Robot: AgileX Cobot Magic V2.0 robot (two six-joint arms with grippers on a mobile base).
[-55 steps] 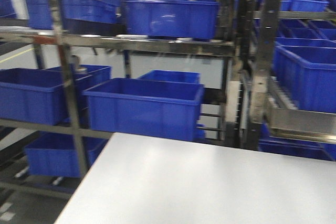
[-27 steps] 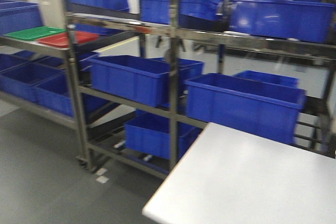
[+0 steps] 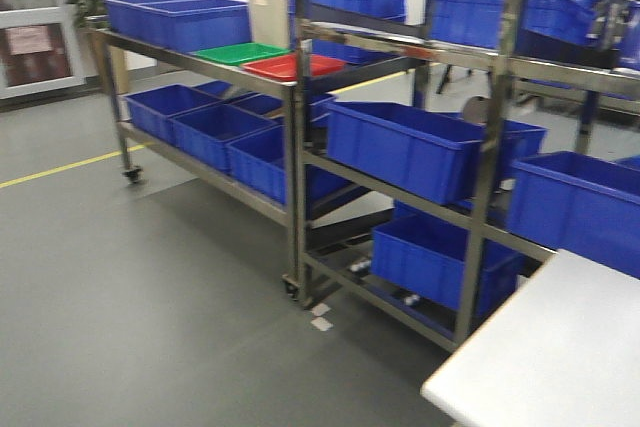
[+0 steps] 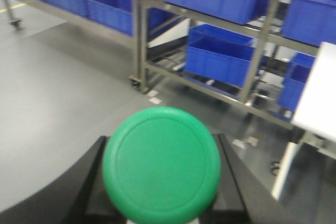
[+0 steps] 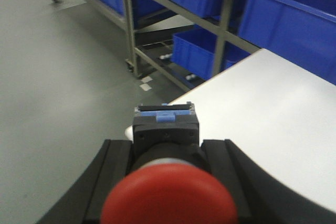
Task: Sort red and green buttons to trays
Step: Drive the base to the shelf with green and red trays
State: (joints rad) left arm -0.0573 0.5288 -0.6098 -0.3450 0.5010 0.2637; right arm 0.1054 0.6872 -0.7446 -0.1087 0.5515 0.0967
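Observation:
My left gripper (image 4: 163, 182) is shut on the green button (image 4: 161, 163); its round green cap fills the lower middle of the left wrist view, between the black fingers. My right gripper (image 5: 167, 182) is shut on the red button (image 5: 167, 195); its red cap is nearest the camera and its dark body with a blue clip (image 5: 166, 127) points forward. The green tray (image 3: 238, 52) and the red tray (image 3: 292, 67) lie side by side on the top shelf of the left metal rack in the front view. Neither gripper shows in the front view.
Steel racks (image 3: 295, 177) hold several deep blue crates (image 3: 405, 147). A cream tub (image 3: 268, 17) stands behind the trays. The white table's corner (image 3: 550, 367) sits at lower right, also in the right wrist view (image 5: 273, 119). Grey floor with a yellow line (image 3: 60, 167) lies left.
The front view has swung left: the racks and white table slid right across the frame, and the green and red trays came into view and moved toward the centre.

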